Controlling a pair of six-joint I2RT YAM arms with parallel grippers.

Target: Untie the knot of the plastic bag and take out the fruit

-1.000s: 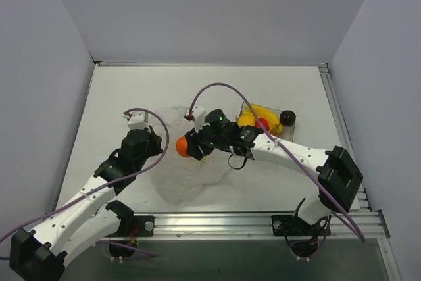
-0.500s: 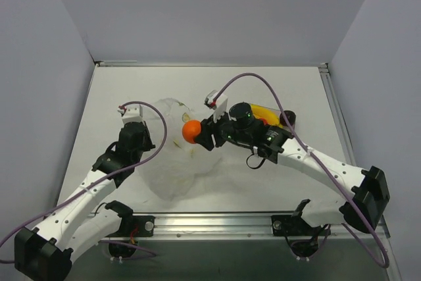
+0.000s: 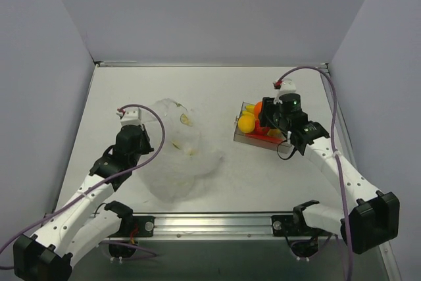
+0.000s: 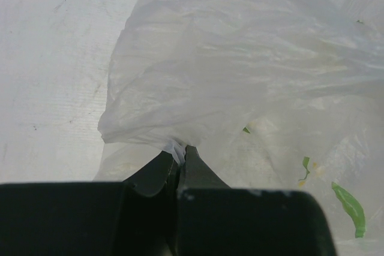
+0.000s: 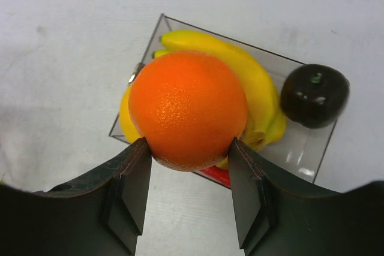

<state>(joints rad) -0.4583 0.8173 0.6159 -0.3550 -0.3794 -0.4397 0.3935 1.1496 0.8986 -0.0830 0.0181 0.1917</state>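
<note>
Holds orange in right gripper, jaws half-spread, just above box crowded with banana, yellow ball, dark ball. Pinches bag in fully closed left gripper, well left of box.

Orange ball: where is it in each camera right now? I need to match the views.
Top external: orange ball right of centre, over the far side of the clear box, partly hidden by the right gripper.
Left wrist: not in view; only the plastic bag.
Right wrist: centre, gripped between the jaws.
Shared landmark: the clear box, in top and right wrist views.
</note>
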